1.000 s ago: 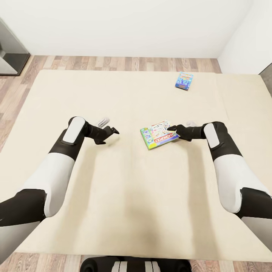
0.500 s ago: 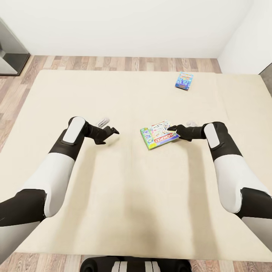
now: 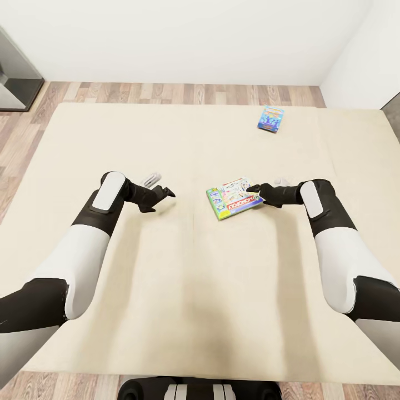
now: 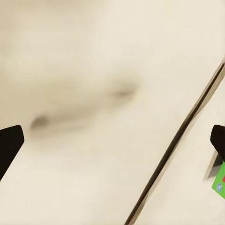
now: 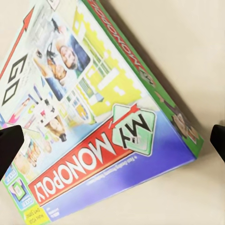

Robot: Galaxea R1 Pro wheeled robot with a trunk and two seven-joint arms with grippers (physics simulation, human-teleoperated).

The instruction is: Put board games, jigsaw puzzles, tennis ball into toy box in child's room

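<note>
A green-edged Monopoly board game (image 3: 233,199) lies flat on the cream bed (image 3: 183,289), near its middle. My right gripper (image 3: 254,193) is at the box's right edge, open. In the right wrist view the box (image 5: 93,108) spreads between the two wide-apart fingertips of that gripper (image 5: 112,140). A second, blue board game (image 3: 271,118) lies farther back on the bed, to the right. My left gripper (image 3: 165,193) hovers open over bare bedding to the left of the Monopoly box. In the left wrist view that gripper (image 4: 112,140) holds nothing, and a green corner of the box (image 4: 219,182) peeks in.
Wooden floor (image 3: 166,91) runs behind the bed below a white wall. A grey piece of furniture (image 3: 14,72) stands at the far left. A dark seam (image 4: 178,140) crosses the bedding.
</note>
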